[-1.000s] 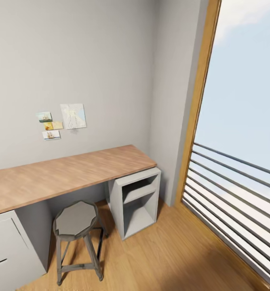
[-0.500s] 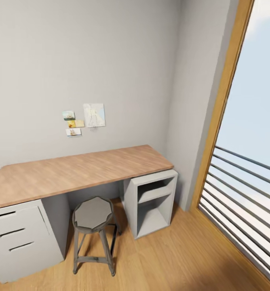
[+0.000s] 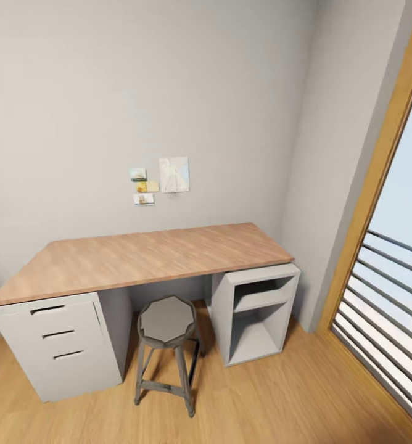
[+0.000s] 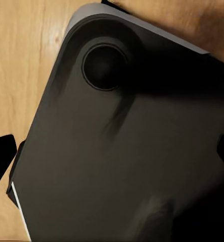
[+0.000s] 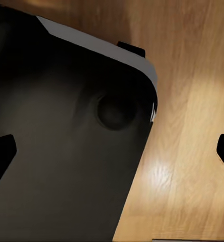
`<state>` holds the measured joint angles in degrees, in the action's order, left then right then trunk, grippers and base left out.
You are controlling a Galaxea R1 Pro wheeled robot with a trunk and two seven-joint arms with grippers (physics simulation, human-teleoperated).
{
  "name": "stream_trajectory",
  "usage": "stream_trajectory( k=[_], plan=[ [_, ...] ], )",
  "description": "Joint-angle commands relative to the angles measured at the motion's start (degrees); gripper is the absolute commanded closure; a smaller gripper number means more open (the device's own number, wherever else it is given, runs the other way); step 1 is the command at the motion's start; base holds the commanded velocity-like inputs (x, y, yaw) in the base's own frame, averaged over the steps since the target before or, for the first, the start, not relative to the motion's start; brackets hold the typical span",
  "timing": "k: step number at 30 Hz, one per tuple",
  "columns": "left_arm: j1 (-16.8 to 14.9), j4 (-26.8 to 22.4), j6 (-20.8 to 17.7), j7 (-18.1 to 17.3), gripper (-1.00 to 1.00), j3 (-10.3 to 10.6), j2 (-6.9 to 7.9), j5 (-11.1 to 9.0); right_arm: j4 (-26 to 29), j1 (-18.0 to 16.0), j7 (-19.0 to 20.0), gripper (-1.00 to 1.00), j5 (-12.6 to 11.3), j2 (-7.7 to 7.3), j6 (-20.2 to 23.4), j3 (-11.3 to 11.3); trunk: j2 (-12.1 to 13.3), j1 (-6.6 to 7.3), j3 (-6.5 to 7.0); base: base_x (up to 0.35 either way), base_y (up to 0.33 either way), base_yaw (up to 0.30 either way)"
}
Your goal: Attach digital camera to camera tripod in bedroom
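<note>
Desk [image 3: 138, 256]: wood top against the wall, right edge near the corner.
Stool [image 3: 166, 320]: between drawer unit [image 3: 58, 345] and open cabinet [image 3: 255, 320].
Floor [image 3: 292, 401]: open toward the window [image 3: 391, 246].
Left gripper [image 4: 112, 151], right gripper [image 5: 112, 151]: fingertips [image 4: 1, 156] [image 5: 1, 151] spread wide, empty, above the robot's dark base [image 4: 117, 166].
Bedroom: this desk corner.

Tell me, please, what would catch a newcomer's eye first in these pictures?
Most likely the long wooden desk against the grey wall, with a drawer unit under its left end and an open shelf unit under its right. A grey metal stool stands on the wood floor between them. Small pictures are pinned above the desk, and a tall wood-framed window fills the right side.
</note>
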<state>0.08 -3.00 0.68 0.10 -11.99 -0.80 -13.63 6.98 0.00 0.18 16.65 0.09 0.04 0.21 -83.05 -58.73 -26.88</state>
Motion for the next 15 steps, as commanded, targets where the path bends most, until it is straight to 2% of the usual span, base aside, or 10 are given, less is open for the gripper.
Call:
stream_trajectory(
  k=[1,5,15],
  plan=[
    [0.01,-0.06,0.08,0.02,-1.00,-0.29,0.00,-0.42,0.05,0.00,0.05,-1.00,0.39,-0.04,-0.03,-0.06,-0.02,0.00,-0.05,0.000,0.000,0.281],
    [0.01,-0.07,0.04,0.04,-1.00,-1.36,0.02,-1.13,0.05,0.00,0.13,-1.00,0.58,-0.18,-0.14,-0.31,-0.02,0.00,-0.05,0.000,0.000,0.281],
    [0.01,-0.07,0.02,0.01,-1.00,-2.86,0.04,-5.71,0.05,0.00,0.17,-1.00,1.07,-0.23,-0.18,0.07,-0.02,0.00,-0.05,0.000,0.000,0.281]
  ],
)
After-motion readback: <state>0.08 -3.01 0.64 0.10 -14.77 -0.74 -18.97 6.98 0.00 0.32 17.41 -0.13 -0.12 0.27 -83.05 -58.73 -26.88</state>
